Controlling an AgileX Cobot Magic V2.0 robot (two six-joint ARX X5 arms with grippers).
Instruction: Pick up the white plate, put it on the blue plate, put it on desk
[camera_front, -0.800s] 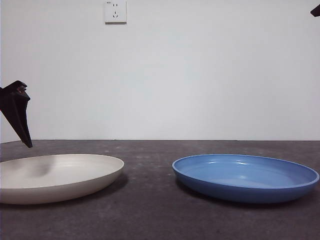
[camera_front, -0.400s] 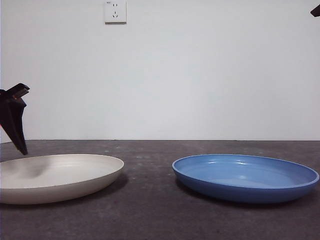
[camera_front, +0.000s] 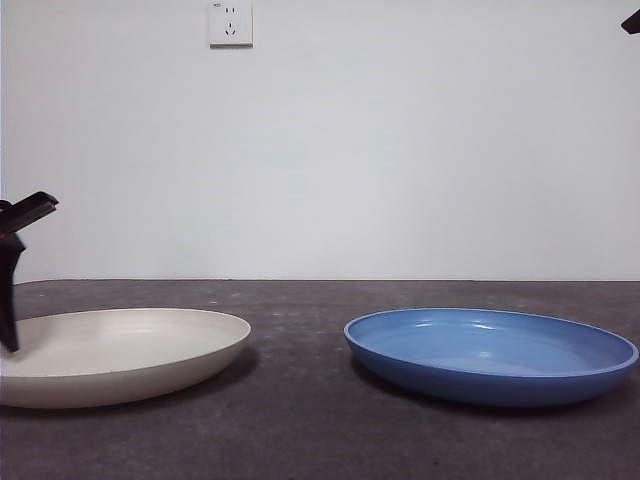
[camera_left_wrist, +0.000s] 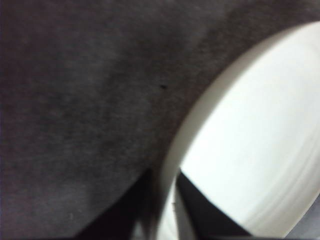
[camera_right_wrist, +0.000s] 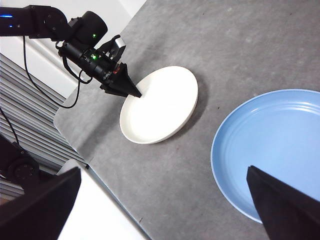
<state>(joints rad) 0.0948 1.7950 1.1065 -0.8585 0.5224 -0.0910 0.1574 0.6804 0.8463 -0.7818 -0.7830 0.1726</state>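
The white plate (camera_front: 120, 352) lies flat on the desk (camera_front: 300, 420) at the left. My left gripper (camera_left_wrist: 165, 176) has come down at its left rim and is closing, one jaw over the desk outside the rim and the other inside the plate (camera_left_wrist: 260, 145). The front view shows this gripper (camera_front: 10, 335) only at the left edge. From the right wrist view its tip (camera_right_wrist: 135, 93) meets the white plate's (camera_right_wrist: 162, 107) rim. The blue plate (camera_front: 490, 352) rests empty at the right. My right gripper (camera_right_wrist: 162, 170) hangs wide open, high above the blue plate's (camera_right_wrist: 280, 150) near edge.
A wall socket (camera_front: 230, 22) sits high on the white back wall. The right arm shows in the front view only as a black tip (camera_front: 631, 20) at the top right corner. A strip of bare desk separates the two plates.
The left gripper has dropped from above the white plate's left side down to its rim. The blue plate and the right arm have not moved.
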